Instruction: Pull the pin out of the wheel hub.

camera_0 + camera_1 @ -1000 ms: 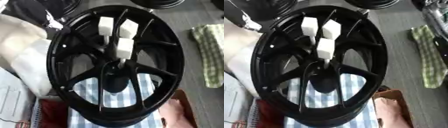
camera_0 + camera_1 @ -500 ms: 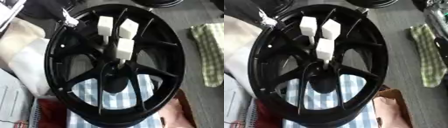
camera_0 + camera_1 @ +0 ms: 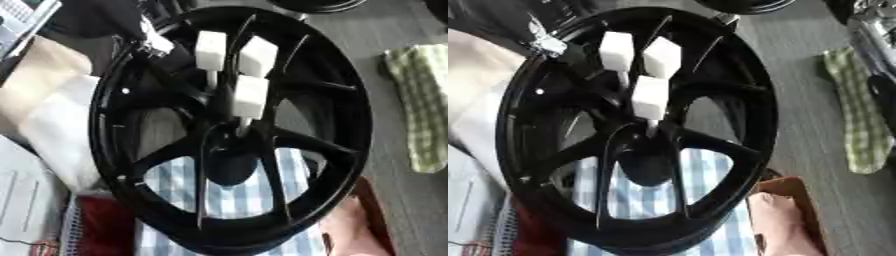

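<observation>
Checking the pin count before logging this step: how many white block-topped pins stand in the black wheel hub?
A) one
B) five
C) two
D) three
D: three white blocks on thin stems rise from the wheel hub, two side by side farther back and one nearer the centre.

No text, label, brand, number or sign can be read anywhere in either view. The black wheel hub (image 3: 232, 130) carries no legible marking, and the white blocks of the pins (image 3: 249, 96) are seen blank. Nothing is found written on the checked cloth (image 3: 426, 105) either.
</observation>
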### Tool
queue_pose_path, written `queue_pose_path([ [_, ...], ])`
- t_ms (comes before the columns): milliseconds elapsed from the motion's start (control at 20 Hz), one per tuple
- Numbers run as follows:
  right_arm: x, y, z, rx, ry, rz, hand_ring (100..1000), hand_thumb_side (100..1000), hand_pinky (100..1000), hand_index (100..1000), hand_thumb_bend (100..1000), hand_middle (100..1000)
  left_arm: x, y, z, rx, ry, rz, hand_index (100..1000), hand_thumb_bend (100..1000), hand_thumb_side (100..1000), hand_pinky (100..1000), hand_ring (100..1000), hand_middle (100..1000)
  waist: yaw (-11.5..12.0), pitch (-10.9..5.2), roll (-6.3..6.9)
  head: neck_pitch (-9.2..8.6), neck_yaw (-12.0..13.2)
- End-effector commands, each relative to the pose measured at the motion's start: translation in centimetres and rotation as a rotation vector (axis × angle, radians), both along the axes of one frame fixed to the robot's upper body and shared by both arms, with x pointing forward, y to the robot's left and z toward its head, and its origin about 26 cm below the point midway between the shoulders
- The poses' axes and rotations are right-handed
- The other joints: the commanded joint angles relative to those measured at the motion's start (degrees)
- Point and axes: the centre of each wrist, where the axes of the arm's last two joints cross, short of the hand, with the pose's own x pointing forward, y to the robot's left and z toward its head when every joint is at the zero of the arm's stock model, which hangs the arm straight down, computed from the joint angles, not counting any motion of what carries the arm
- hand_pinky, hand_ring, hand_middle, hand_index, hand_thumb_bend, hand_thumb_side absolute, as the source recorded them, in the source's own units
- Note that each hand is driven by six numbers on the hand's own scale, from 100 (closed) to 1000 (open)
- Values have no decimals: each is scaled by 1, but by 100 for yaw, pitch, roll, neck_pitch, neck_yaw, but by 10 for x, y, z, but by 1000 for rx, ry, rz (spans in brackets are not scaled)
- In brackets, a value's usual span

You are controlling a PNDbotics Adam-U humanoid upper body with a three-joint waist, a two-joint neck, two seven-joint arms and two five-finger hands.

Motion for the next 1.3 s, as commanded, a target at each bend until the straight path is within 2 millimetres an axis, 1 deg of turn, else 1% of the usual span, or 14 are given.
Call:
queue_pose_path([
  [50, -1, -1, 10, -9, -31, -10, 724, 553, 833, 708, 221, 665, -5, -1, 15, 4, -9, -24, 869, 542, 285, 838, 862, 817, -16, -88, -13, -30, 34],
  [250, 0, 1, 10, 0, -30, -11, 722, 555, 833, 707, 220, 664, -5, -6, 15, 2, 3, -45, 867, 543, 284, 837, 861, 815, -58, -64, 4, -33, 67],
  [500, 0, 2, 10, 5, -33, -11, 721, 555, 833, 707, 220, 663, -2, -7, 11, -4, 9, -26, 861, 512, 277, 833, 857, 807, -117, -13, 7, -45, 117],
  [850, 0, 3, 11, 8, -36, -6, 720, 556, 834, 706, 219, 662, 4, -5, 4, -2, 18, -2, 859, 506, 285, 835, 860, 814, -176, 42, 0, -86, 156],
  [1300, 0, 2, 11, 24, -40, -17, 720, 557, 834, 706, 220, 662, 8, -4, -1, 7, 50, 4, 851, 491, 283, 831, 855, 794, -212, 86, 1, -92, 205],
])
